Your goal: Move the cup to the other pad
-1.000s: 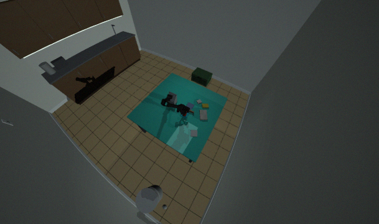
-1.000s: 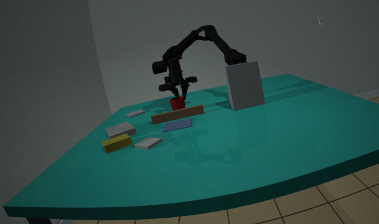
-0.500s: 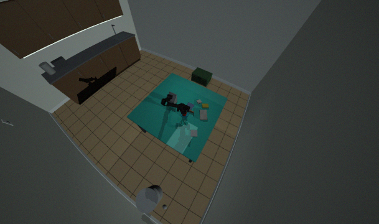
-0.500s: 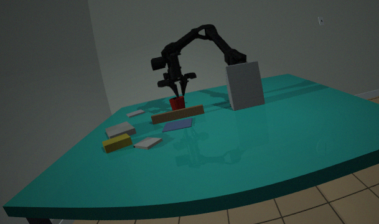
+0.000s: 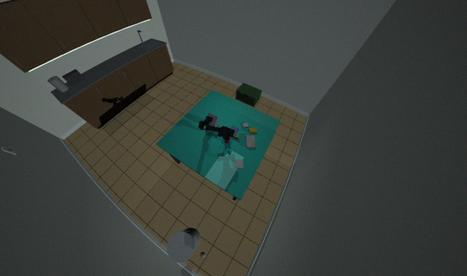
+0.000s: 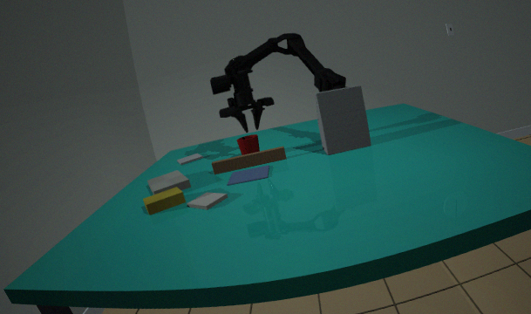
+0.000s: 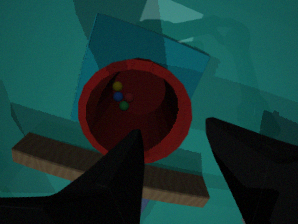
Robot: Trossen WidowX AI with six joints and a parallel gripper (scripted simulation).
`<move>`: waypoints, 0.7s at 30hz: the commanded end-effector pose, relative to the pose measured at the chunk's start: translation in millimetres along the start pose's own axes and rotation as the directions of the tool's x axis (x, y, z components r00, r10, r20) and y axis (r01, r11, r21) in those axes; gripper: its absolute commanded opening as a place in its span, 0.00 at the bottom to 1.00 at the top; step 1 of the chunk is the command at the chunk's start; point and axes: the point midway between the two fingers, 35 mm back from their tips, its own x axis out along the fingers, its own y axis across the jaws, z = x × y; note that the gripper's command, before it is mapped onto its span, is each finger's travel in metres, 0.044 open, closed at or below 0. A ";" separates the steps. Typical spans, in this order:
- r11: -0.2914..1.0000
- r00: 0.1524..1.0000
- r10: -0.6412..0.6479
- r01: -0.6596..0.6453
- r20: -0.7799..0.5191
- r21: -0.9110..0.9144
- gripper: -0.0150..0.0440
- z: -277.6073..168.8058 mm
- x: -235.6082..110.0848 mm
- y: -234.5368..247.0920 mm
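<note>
On the near-left part of the glossy teal counter (image 6: 378, 209) lie a yellow rectangular block (image 6: 164, 201), a flat light-grey tile (image 6: 207, 200) just beside it, and a thicker grey slab (image 6: 169, 181) behind them. Further in lies a thin violet-blue square pad (image 6: 248, 174), and behind that a long brown wooden bar (image 6: 248, 160) on its edge. Just beyond the bar stands the red round cup (image 6: 248, 144), upright on a blue pad (image 7: 156, 52), with small coloured marbles (image 7: 120, 95) in its bottom. Above the cup hangs the arm's black hand (image 6: 251, 126), fingers spread apart, holding nothing and clear of the rim. Further back to the right stands a tall grey upright box (image 6: 343, 119).
</note>
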 end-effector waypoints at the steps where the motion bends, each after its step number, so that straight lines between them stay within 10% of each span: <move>1: 1.000 1.000 -0.001 0.001 0.000 -0.001 0.69 0.2 1.1 -0.4; 8: 1.000 1.000 -0.001 0.001 -0.002 -0.001 1.00 0.1 -5.1 0.4; 21: 1.000 1.000 -0.001 0.001 -0.004 0.003 1.00 -0.2 -54.2 2.8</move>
